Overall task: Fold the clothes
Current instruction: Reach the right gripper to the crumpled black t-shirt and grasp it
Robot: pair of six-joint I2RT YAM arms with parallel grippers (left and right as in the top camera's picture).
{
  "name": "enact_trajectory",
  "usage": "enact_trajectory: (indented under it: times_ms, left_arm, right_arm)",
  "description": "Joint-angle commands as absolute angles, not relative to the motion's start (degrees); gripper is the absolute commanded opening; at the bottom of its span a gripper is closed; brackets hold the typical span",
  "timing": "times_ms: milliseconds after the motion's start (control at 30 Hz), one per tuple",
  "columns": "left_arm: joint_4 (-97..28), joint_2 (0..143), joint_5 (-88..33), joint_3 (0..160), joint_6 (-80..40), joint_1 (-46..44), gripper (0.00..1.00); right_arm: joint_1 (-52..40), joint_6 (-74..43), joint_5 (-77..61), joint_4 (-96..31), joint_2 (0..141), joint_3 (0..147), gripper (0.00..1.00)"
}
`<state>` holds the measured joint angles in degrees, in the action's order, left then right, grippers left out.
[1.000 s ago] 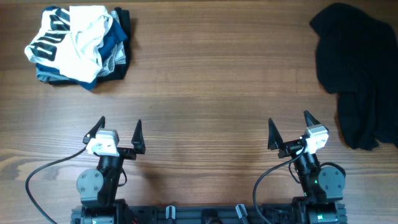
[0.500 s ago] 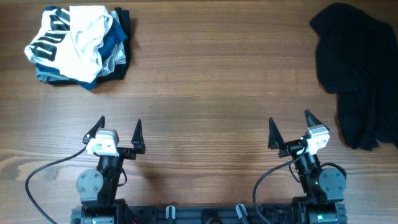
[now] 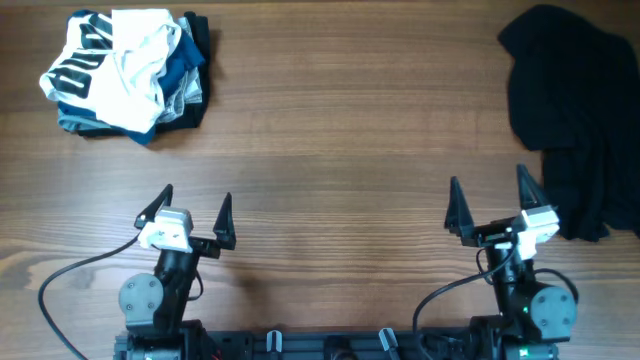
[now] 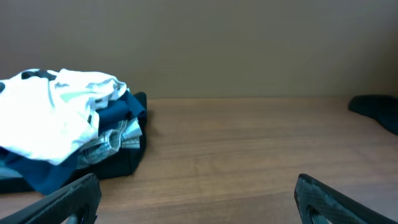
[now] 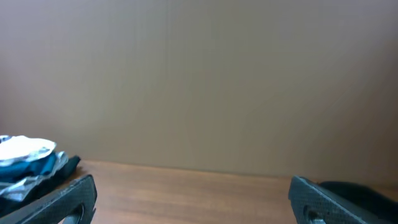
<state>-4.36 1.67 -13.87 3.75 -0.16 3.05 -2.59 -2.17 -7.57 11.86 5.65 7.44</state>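
Standing at the near edge of the counter (image 3: pixel 340 150), the left hand (image 3: pixel 196 197) and right hand (image 3: pixel 487 180) are both wide open and empty, so folding looks not yet begun. The black garment (image 3: pixel 575 120) lies crumpled at the far right corner, trailing down the right edge. The next move likely calls for the right hand to reach it, pinch a hem and drag it toward the middle.

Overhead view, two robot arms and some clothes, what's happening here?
Nothing is being handled yet. The left arm and right arm sit at the near edge of the table, jaws wide open and empty. The black garment to be folded lies crumpled at the far right, untouched; a pile of white and blue clothes sits far left.
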Motion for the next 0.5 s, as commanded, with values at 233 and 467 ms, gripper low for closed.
enact_trajectory:
  times_ms: [233,467]
  left_arm:
    - [-13.87,26.24,-15.66,26.94,-0.51,2.9,1.0]
    - [-27.31,49.54,-19.49,49.23,-0.56,2.9,1.0]
  right_arm:
    - [-2.68,-1.48,-9.8,3.64,35.48,33.63,1.0]
    - [-2.66,1.37,-14.72,-16.19,57.76,58.43,1.0]
